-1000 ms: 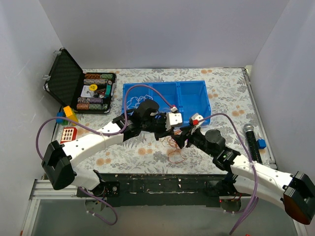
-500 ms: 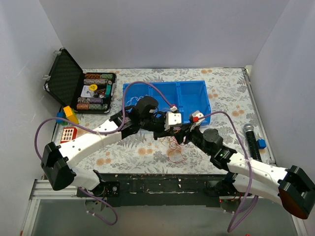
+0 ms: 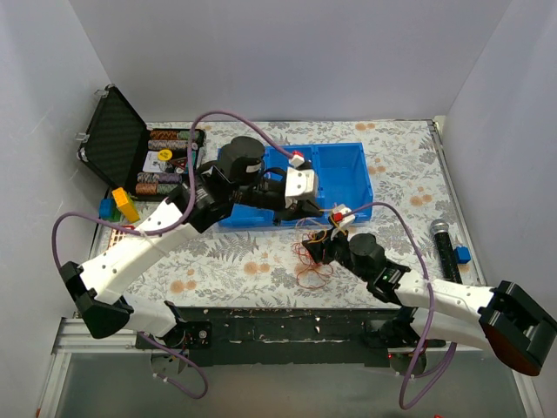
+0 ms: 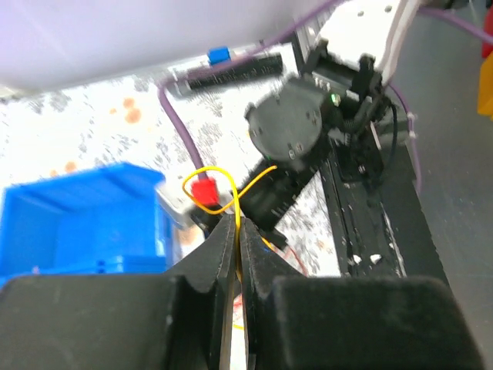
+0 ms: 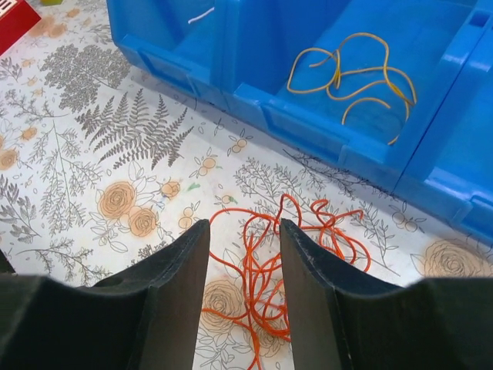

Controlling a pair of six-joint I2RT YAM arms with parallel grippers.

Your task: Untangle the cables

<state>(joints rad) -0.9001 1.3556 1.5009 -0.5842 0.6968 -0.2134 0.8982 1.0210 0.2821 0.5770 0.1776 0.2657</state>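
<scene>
My left gripper (image 4: 237, 225) is shut on a thin yellow cable (image 4: 202, 173) that loops out past its tips. In the top view it (image 3: 296, 212) hangs raised over the front edge of the blue bin (image 3: 348, 170), and the yellow cable (image 3: 319, 229) trails down from it. My right gripper (image 5: 243, 231) is open, low over a tangle of red cable (image 5: 266, 266) on the floral tablecloth; the tangle also shows in the top view (image 3: 307, 261). An orange-yellow cable (image 5: 354, 73) lies in the bin's middle compartment. A white cable end (image 5: 202, 15) shows in the left compartment.
An open black case of poker chips (image 3: 148, 161) stands at the back left. Yellow and blue blocks (image 3: 122, 205) lie beside it. A black microphone (image 3: 444, 248) and a small blue block (image 3: 463, 254) lie at the right edge.
My left arm has risen and swung back over the bin, drawing the yellow cable up. My right gripper has shifted down over the red tangle.
</scene>
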